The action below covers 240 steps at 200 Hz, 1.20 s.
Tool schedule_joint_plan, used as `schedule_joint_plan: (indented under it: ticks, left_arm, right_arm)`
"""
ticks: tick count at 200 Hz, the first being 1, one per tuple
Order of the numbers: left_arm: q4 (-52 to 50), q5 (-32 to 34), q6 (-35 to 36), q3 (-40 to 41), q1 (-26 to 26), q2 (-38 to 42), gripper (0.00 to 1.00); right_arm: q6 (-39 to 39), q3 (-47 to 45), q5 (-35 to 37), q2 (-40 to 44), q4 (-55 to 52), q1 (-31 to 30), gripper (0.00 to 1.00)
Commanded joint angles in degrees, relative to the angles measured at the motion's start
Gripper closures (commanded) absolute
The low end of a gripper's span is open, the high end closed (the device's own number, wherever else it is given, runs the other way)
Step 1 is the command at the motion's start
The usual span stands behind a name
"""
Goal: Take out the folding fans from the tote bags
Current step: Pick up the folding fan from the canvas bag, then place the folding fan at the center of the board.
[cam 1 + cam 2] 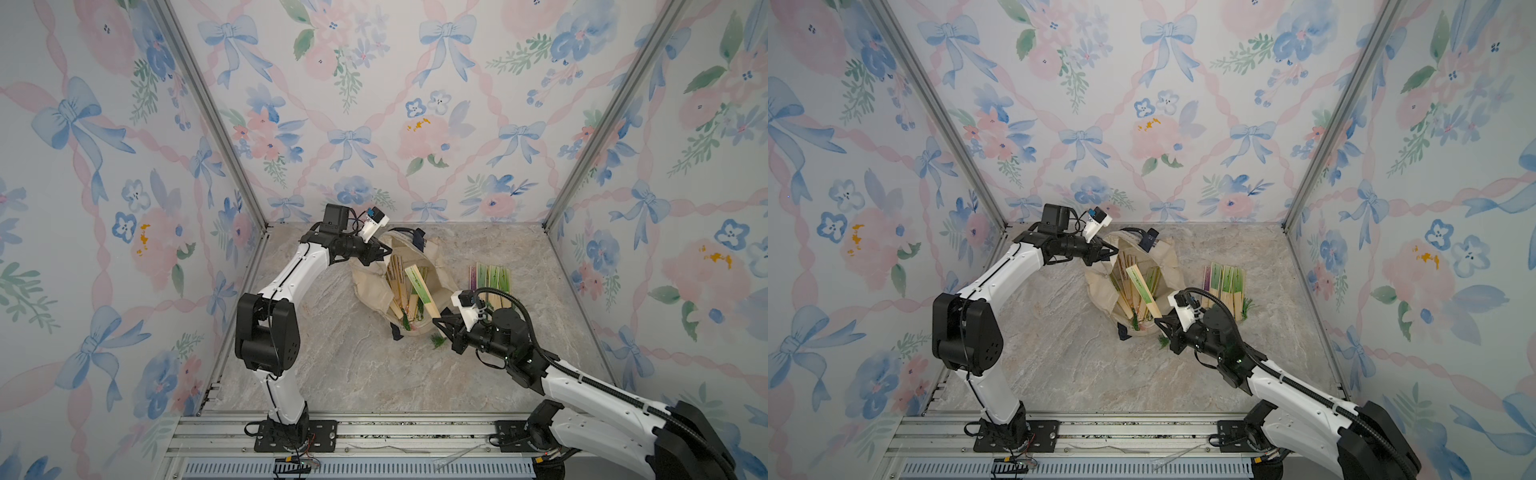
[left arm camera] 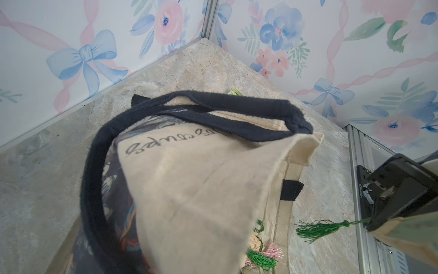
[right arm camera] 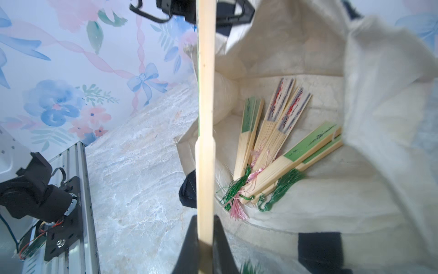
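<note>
Bamboo fan in R pincer, tip twd bag

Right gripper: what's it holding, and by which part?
The right gripper pinches a closed folding fan at its bare bamboo end, near the tassel.

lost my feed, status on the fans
Left gripper shut on tote bag rim. Right gripper shut on one fan over bag mouth. Several fans left inside. Path clear.
</note>
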State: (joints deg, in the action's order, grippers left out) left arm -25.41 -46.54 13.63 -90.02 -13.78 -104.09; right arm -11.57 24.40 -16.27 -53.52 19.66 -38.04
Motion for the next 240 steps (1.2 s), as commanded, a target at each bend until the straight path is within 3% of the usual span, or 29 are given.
schedule_joint_plan:
  ticks: [1,35,69,95,124,151,174,199,240]
  left_arm:
    - [0.81,-1.63,-0.58,-0.57,0.05,-0.63,1.0]
    - [0.8,-1.18,0.55,1.11,-0.29,0.54,1.0]
    - [0.79,-1.21,-0.63,-1.06,0.85,-0.39,1.0]
    - [0.75,-1.9,-1.05,-3.2,0.95,-1.38,1.0]
    - [0.75,-2.62,0.13,-4.5,0.36,-1.73,1.0]
    - [0.72,-3.41,0.44,-7.87,-0.01,-2.23,1.0]
    - [0.76,-4.21,3.15,-7.31,-0.7,-1.24,1.0]
    - [0.62,-5.27,7.54,-6.55,-1.35,0.73,1.0]
    - [0.6,-4.67,8.48,-4.26,-2.19,2.27,1.0]
  right_arm:
    - [0.98,2.32,-0.95,6.11,-4.99,3.41,1.0]
    - [-4.01,2.64,-0.93,12.79,-7.1,14.0,1.0]
    - [-7.62,6.27,-2.33,9.78,-13.97,26.65,1.0]
    - [-5.46,11.27,-0.94,-0.64,-21.16,31.23,1.0]
    - [-2.37,13.97,0.19,-14.86,-17.49,32.52,1.0]
    - [-3.05,19.98,-0.35,-28.58,-19.41,34.85,1.0]
    - [-6.0,23.01,1.52,-34.81,-21.5,35.17,1.0]
    - [-8.65,24.54,1.84,-37.57,-23.74,36.01,0.63]
    - [-6.71,24.71,3.06,-34.37,-27.68,36.14,0.49]
